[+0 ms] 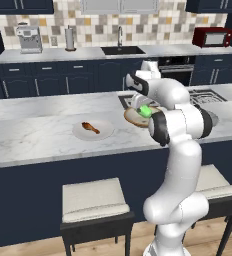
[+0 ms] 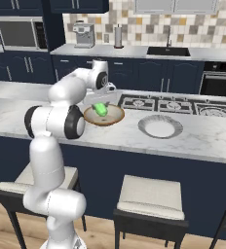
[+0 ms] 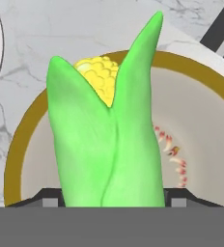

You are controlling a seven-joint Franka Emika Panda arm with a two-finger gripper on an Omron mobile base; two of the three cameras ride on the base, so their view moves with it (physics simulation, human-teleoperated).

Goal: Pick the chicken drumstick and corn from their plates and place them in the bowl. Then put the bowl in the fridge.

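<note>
My gripper (image 2: 101,104) is shut on the corn (image 2: 101,109), a bright green cob with yellow kernels at its tip. It hangs just above the tan bowl (image 2: 116,117) on the marble island. In the hand view the corn (image 3: 109,144) stands between my dark fingertips (image 3: 49,195), with the bowl's brown rim (image 3: 17,159) and pale inside beneath it. In the left base view the chicken drumstick (image 1: 90,127) lies on a white plate (image 1: 105,134), left of the bowl (image 1: 132,118). A second plate (image 2: 160,127) sits bare to the bowl's right. The fridge is out of view.
A stovetop (image 2: 173,104) lies in the island just behind the bowl and the bare plate. Stools (image 1: 93,197) stand along the island's near side. On the back counter are a sink (image 1: 122,50), a coffee machine (image 1: 29,39) and a red microwave (image 1: 212,36).
</note>
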